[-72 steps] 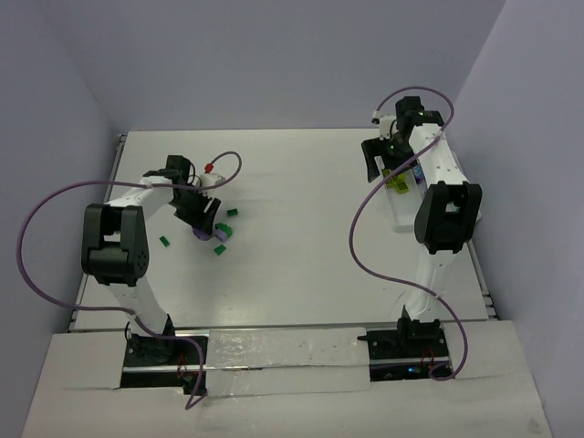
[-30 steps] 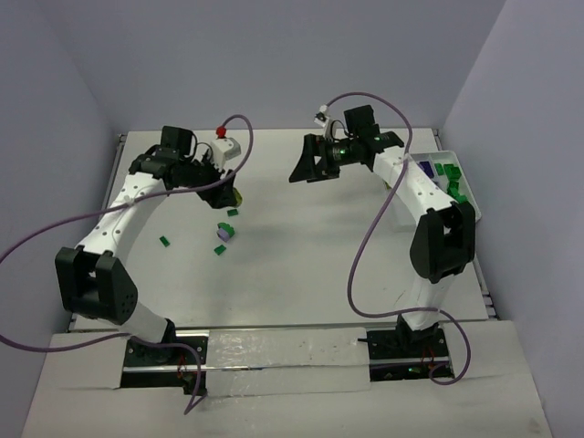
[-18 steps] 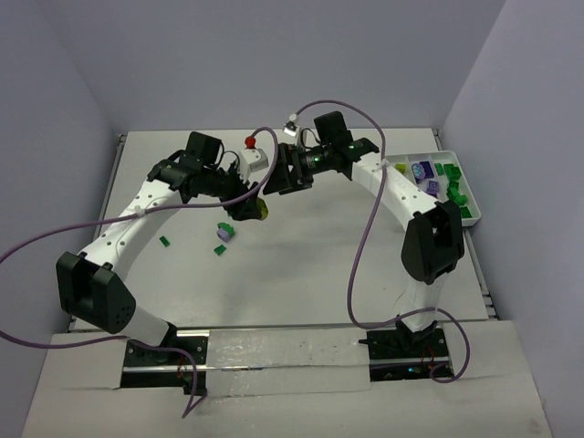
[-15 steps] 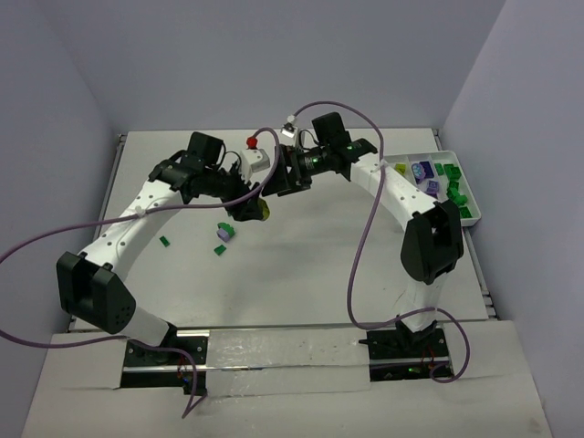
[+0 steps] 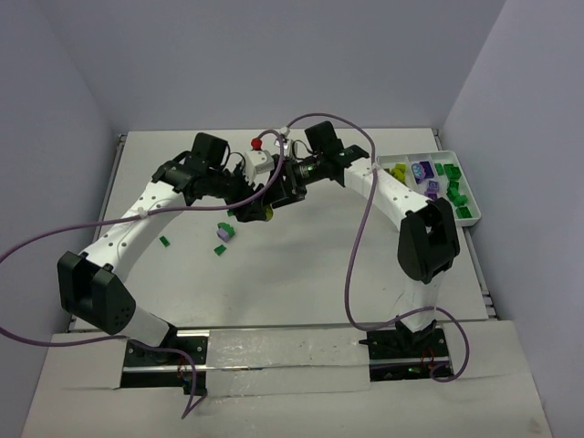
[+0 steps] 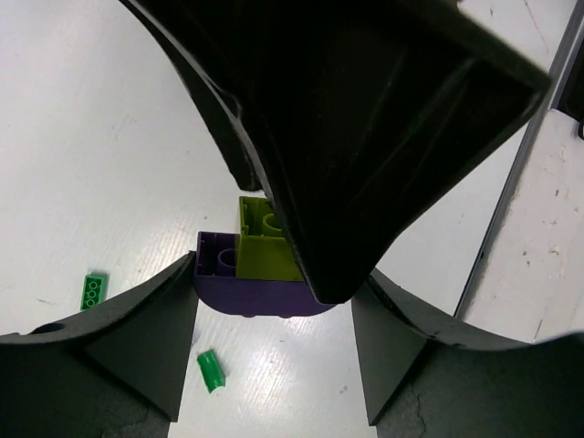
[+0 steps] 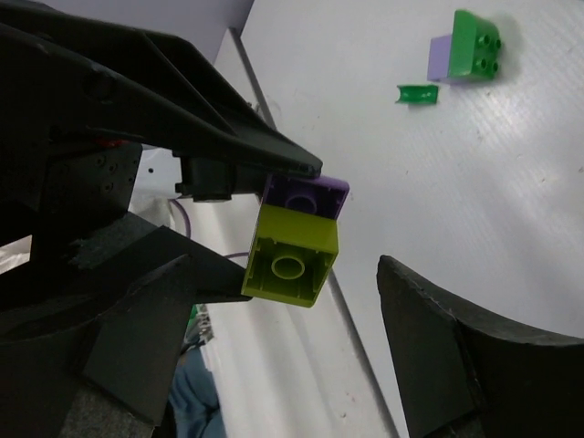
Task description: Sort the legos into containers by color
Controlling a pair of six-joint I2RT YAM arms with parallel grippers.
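Note:
My left gripper (image 5: 255, 210) is shut on a stack of two joined legos, a purple brick (image 6: 219, 274) and a yellow-green brick (image 6: 265, 255), and holds it above the table's middle. My right gripper (image 5: 278, 190) faces it, open. In the right wrist view the right gripper (image 7: 286, 263) has one finger on each side of the yellow-green brick (image 7: 292, 260), not touching it, with the purple brick (image 7: 306, 194) behind. In the left wrist view one right finger (image 6: 365, 137) covers part of the stack between my left gripper's (image 6: 274, 278) fingers.
A white tray (image 5: 427, 155) at the back right holds yellow-green, purple and dark green legos. Loose on the table left of centre lie a purple-and-green pair (image 5: 224, 233), a green brick (image 5: 164, 241) and a green piece (image 5: 219, 249). The pair (image 7: 465, 50) also shows in the right wrist view.
The left gripper rose from the loose pile and carried the stack toward the centre. The right arm swung left from the tray and brought its open fingers around the stack.

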